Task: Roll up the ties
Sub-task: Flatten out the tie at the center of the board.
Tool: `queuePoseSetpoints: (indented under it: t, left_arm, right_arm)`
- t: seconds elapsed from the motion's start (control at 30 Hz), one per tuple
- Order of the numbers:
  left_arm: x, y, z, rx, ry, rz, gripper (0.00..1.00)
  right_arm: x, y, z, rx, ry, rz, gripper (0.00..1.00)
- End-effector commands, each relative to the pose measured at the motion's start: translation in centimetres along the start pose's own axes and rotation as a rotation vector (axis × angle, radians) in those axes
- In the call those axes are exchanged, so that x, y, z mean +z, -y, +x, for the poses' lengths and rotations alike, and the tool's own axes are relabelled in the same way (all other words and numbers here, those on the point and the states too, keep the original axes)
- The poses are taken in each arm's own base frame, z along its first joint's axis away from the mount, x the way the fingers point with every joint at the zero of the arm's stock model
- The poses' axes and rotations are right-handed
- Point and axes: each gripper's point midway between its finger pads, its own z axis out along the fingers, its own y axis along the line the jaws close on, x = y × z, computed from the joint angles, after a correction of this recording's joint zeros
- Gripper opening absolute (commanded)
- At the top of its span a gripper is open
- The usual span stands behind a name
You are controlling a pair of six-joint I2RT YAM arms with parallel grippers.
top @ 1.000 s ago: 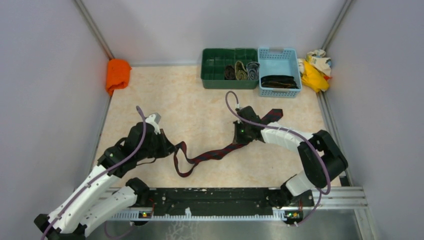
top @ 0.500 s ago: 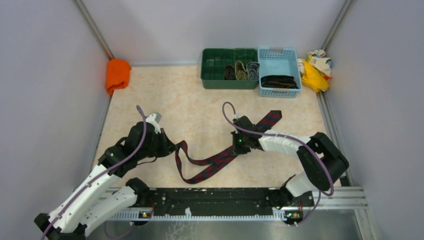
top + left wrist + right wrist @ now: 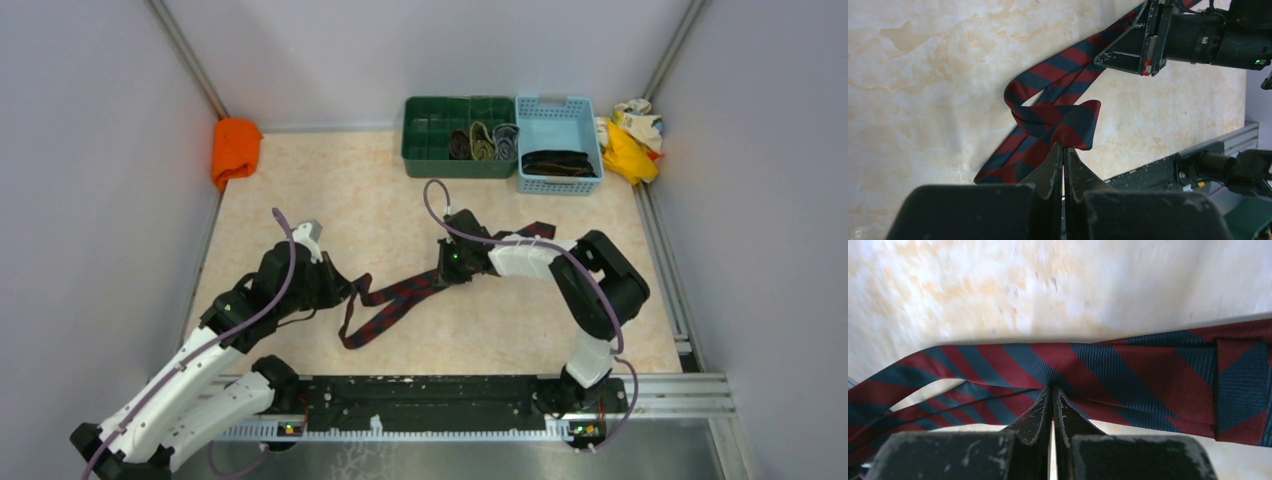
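Observation:
A dark red tie with navy stripes (image 3: 400, 295) lies slack across the middle of the table, looped near its left end. My left gripper (image 3: 347, 290) pinches the tie's folded end (image 3: 1078, 125) right at its fingertips (image 3: 1064, 146), with the jaws almost together. My right gripper (image 3: 443, 270) is shut on the tie's middle (image 3: 1128, 370), the cloth bunched at its tips (image 3: 1052, 388). In the left wrist view the right gripper (image 3: 1143, 42) hangs over the tie (image 3: 1058, 100). Three rolled ties (image 3: 482, 143) sit in the green bin.
The green bin (image 3: 430, 150) and a light blue basket (image 3: 558, 108) holding dark ties (image 3: 556, 162) stand at the back. An orange cloth (image 3: 236, 148) lies at the back left, with yellow-and-cream rags (image 3: 630, 135) at the back right. A black rail (image 3: 420, 395) runs along the near edge.
My right gripper has moved left towards the left gripper, dragging the tie with it. The tie's slack loop still hangs by the left gripper and its wide end still lies beyond the right gripper. The left arm has stayed put.

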Motion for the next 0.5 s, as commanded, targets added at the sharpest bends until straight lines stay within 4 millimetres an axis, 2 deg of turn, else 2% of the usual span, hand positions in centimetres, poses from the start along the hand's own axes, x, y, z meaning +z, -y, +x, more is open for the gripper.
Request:
queuePoseSetpoints:
  t: [0.0,0.13,0.27,0.37,0.47]
  left_arm:
    - [2.3,-1.4,-0.8,0.005,0.066,-0.074,0.03]
    - [4.6,-3.0,-2.0,0.013,0.137,-0.173,0.03]
    - [6.0,-2.6,-5.1,0.059,0.225,-0.221,0.01]
    - [6.8,-2.6,-7.7,0.104,0.279,-0.292,0.00]
    - [7.3,-2.2,-9.3,0.134,0.277,-0.353,0.00]
  right_arm:
    - [2.7,6.6,0.0,0.054,-0.025,0.213,0.00]
    - [2.9,8.8,-2.6,0.106,0.006,0.238,0.00]
    - [2.3,10.9,-4.9,0.157,0.042,0.244,0.00]
    - [1.7,12.7,-5.9,0.176,0.053,0.281,0.00]
    - [0.8,14.2,-6.4,0.206,0.072,0.293,0.00]
